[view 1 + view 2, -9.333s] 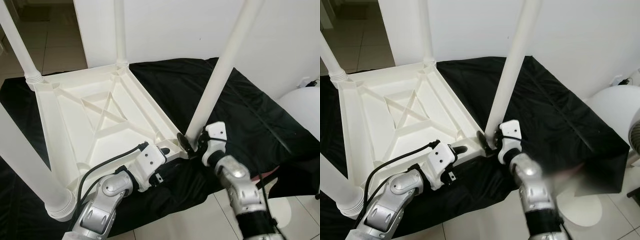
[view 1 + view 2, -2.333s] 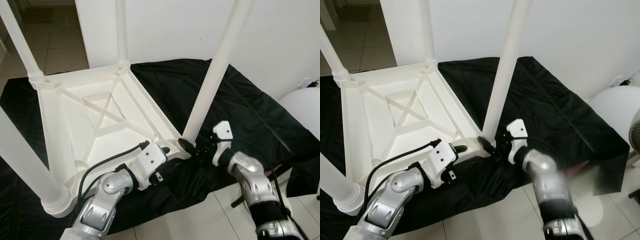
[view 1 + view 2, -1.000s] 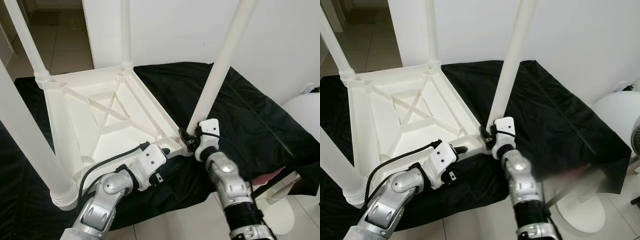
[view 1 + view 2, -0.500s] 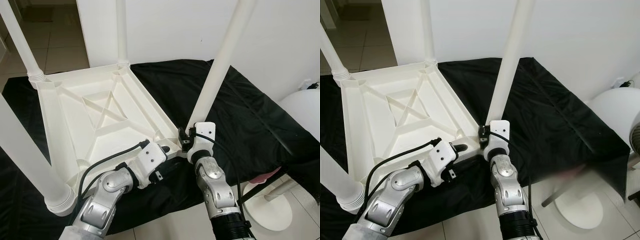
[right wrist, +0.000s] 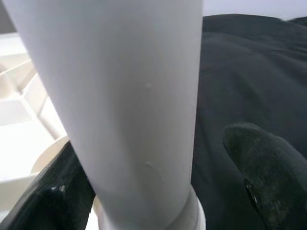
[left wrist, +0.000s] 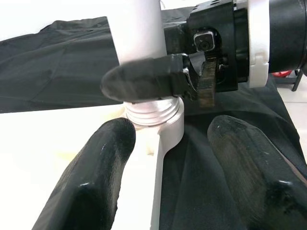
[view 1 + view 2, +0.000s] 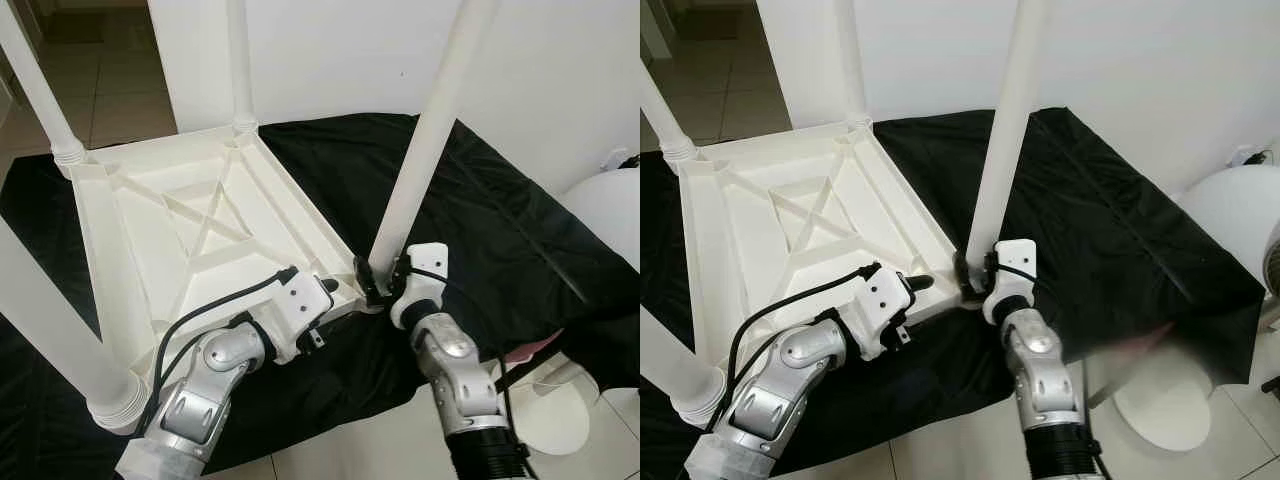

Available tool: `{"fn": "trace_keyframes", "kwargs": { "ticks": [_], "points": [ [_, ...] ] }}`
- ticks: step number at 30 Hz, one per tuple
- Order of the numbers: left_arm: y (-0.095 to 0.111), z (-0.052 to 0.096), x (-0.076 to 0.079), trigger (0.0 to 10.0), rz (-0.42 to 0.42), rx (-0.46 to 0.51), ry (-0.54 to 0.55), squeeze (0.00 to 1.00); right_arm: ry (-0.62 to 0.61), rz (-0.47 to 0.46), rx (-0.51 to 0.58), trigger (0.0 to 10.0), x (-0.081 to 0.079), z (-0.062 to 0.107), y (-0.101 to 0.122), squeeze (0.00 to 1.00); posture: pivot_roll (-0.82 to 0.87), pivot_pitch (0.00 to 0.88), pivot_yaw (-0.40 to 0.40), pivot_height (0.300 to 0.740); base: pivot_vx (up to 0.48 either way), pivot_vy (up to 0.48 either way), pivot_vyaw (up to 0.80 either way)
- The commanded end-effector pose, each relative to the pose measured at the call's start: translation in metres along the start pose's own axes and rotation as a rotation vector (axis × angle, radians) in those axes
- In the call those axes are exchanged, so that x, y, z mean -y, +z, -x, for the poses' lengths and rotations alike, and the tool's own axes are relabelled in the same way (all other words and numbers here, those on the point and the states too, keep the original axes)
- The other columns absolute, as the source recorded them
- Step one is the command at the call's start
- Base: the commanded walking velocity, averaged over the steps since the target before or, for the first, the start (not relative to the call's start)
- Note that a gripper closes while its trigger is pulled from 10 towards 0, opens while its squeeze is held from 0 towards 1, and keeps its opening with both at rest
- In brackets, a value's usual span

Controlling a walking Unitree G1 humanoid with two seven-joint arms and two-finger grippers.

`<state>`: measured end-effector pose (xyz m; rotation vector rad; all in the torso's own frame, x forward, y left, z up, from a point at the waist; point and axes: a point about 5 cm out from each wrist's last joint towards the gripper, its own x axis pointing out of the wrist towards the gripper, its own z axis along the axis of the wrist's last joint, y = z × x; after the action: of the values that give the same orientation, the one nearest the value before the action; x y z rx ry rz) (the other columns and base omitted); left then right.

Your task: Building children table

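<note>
**Trainee:** Why is the table top (image 7: 190, 230) lying upside down on the black cloth (image 7: 480, 220)?

**Instructor:** So that its ribbed underside and corner sockets face up and you can fit legs from above. The cloth, one may judge, cushions the plastic from the work table beneath. All four corners carry upright legs. The one you are working on is the near right leg (image 7: 420, 170), whose threaded base sits in the corner socket (image 6: 158, 117).

**Trainee:** What is your right gripper (image 7: 375, 278) doing there?

**Instructor:** Look at the left wrist view: one black finger (image 6: 144, 81) wraps across the leg just above the threaded collar. In the right wrist view the leg stands between the two fingers, which bracket it at either side. So the fingers stand open around the leg low down, probably to turn or steady it where it seats.

**Trainee:** And your left gripper (image 6: 168, 158)?

**Instructor:** Its fingers stand spread apart, straddling the table's corner edge just below the socket without pinching it. It appears placed to brace the top against twisting.

**Trainee:** Is the leg fully seated?

**Instructor:** You cannot tell; some thread rings still show above the socket.
</note>
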<state>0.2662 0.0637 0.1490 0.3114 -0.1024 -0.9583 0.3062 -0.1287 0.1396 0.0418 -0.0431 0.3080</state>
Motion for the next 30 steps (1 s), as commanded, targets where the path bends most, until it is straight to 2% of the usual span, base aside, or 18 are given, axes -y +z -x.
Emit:
{"fn": "trace_keyframes", "kwargs": {
  "ticks": [1,3,7,8,9,11,13,20,21,22,23,24,25,26,27,28,29,30],
  "points": [
    [-0.003,-0.001,-0.001,10.0,0.007,-0.014,0.032,0.0,0.045,0.008,-0.003,10.0,0.002,-0.001,-0.001,0.0,-0.01,0.031,-0.025,0.74,0.0,0.0,0.0],
    [-0.003,-0.001,-0.003,10.0,0.004,-0.013,0.033,0.0,0.145,0.027,-0.017,10.0,0.012,-0.002,0.0,0.0,-0.02,0.033,-0.02,0.74,0.0,0.0,0.0],
    [-0.003,-0.001,-0.003,10.0,0.003,-0.014,0.032,0.0,0.193,0.041,-0.019,10.0,0.015,-0.002,0.0,0.0,-0.01,0.03,-0.019,0.74,0.0,0.0,0.0],
    [-0.003,-0.001,-0.002,10.0,0.001,-0.014,0.028,0.0,0.258,0.045,-0.028,10.0,0.017,-0.003,0.0,0.0,-0.01,0.021,-0.019,0.74,0.0,0.0,0.0],
    [-0.004,-0.001,0.0,10.0,0.002,-0.016,0.024,0.0,0.32,0.095,-0.031,10.0,0.019,-0.004,0.0,0.0,-0.01,0.018,-0.022,0.74,0.0,0.0,0.0],
    [-0.004,-0.001,0.0,10.0,0.002,-0.016,0.024,0.0,0.32,0.095,-0.031,10.0,0.019,-0.004,0.0,0.0,-0.01,0.018,-0.022,0.74,0.0,0.0,0.0],
    [-0.004,-0.002,0.0,10.0,0.003,-0.016,0.026,0.0,0.405,0.135,-0.045,10.0,0.022,-0.01,0.0,0.0,0.0,0.02,-0.029,0.74,0.0,0.0,0.0],
    [-0.003,-0.002,0.0,10.0,0.002,-0.015,0.036,0.0,0.515,0.167,-0.063,10.0,0.02,-0.025,0.005,0.0,0.01,0.015,-0.04,0.74,0.0,0.0,0.0],
    [-0.003,-0.002,0.001,10.0,0.005,-0.013,0.038,0.0,0.533,0.181,-0.068,8.9,0.02,-0.028,0.006,0.0,0.01,0.016,-0.042,0.74,0.0,0.0,0.0],
    [-0.002,-0.002,0.001,10.0,0.004,-0.012,0.039,0.0,0.551,0.191,-0.072,8.7,0.02,-0.031,0.006,0.0,0.02,0.01,-0.046,0.74,0.0,0.0,0.0],
    [-0.002,-0.003,0.002,10.0,0.007,-0.009,0.039,0.0,0.565,0.203,-0.082,6.6,0.019,-0.032,0.005,0.0,0.02,0.01,-0.046,0.74,0.0,0.0,0.0],
    [-0.002,-0.003,0.003,10.0,0.006,-0.007,0.039,0.0,0.578,0.206,-0.085,5.3,0.019,-0.033,0.004,0.0,0.02,0.007,-0.049,0.74,0.0,0.0,0.0],
    [-0.002,-0.003,0.003,10.0,0.006,-0.007,0.039,0.0,0.578,0.206,-0.085,5.3,0.019,-0.033,0.004,0.0,0.02,0.007,-0.049,0.74,0.0,0.0,0.0],
    [-0.001,-0.003,0.003,10.0,0.006,-0.006,0.039,0.0,0.585,0.201,-0.089,4.6,0.019,-0.033,0.002,0.0,0.02,0.007,-0.049,0.74,0.0,0.0,0.0],
    [-0.001,-0.003,0.004,10.0,0.007,-0.006,0.039,0.0,0.597,0.204,-0.095,3.0,0.02,-0.033,0.0,0.0,0.02,0.006,-0.053,0.74,0.0,0.0,0.0],
    [-0.001,-0.003,0.004,10.0,0.007,-0.006,0.039,0.0,0.597,0.204,-0.095,3.0,0.02,-0.033,0.0,0.0,0.02,0.006,-0.053,0.74,0.0,0.0,0.0],
    [-0.002,-0.003,0.004,10.0,0.007,-0.006,0.04,0.0,0.602,0.198,-0.102,0.0,0.021,-0.032,-0.002,0.0,0.02,0.007,-0.055,0.74,0.0,0.0,0.0],
    [-0.002,-0.003,0.004,10.0,0.007,-0.006,0.04,0.0,0.602,0.198,-0.102,0.0,0.021,-0.032,-0.002,0.0,0.02,0.007,-0.055,0.74,0.0,0.0,0.0]
  ]
}}
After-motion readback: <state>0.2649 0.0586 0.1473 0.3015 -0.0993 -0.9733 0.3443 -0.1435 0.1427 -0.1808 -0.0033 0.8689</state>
